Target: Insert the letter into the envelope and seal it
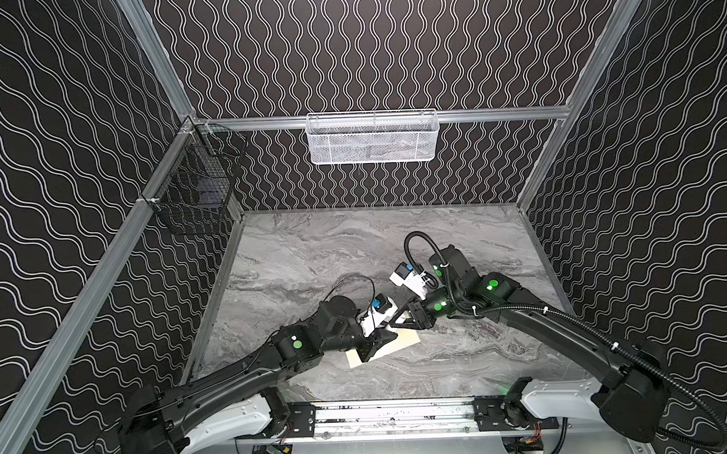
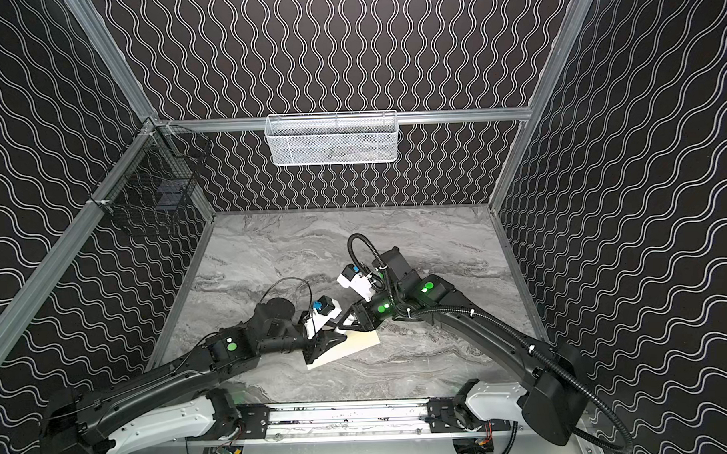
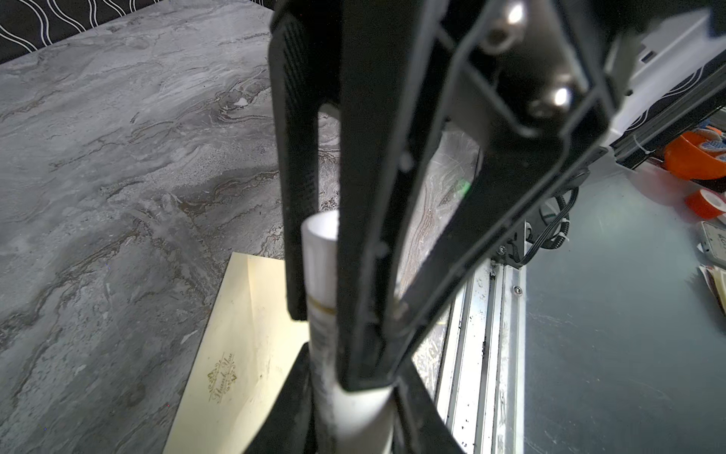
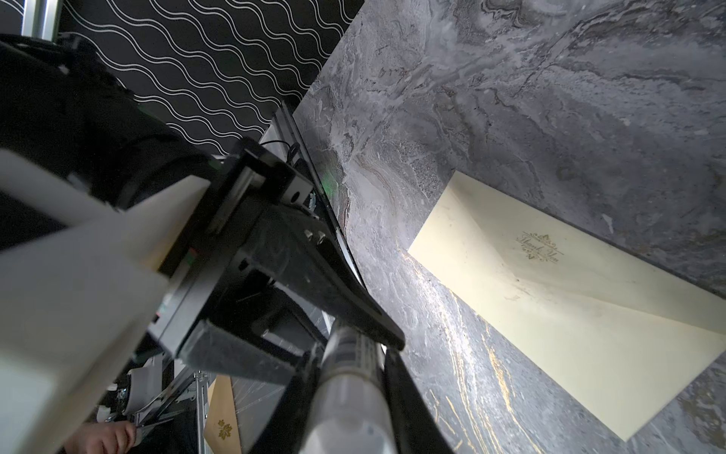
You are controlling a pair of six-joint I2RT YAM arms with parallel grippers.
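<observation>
1. Both top views sit high over the front of the setup, tilted down toward the back wall [image 1: 368, 49]. They're far enough out to catch the whole marble table [image 1: 312, 246] and the white mesh basket [image 1: 373, 138].
2. They're side by side, so it's pretty much the same scene, just nudged sideways.
3. Left wrist cam is crazy close, looking along the white tube [image 3: 320, 255] toward the front rail [image 3: 483, 334].
4. Right wrist cam is just as tight, angled across the table with a patterned side wall [image 4: 196, 78] behind.
5. Both wrist views share the tube and the envelope [image 4: 550, 314] with its "Thank You" print. The top views see that envelope too, only tiny.
</observation>
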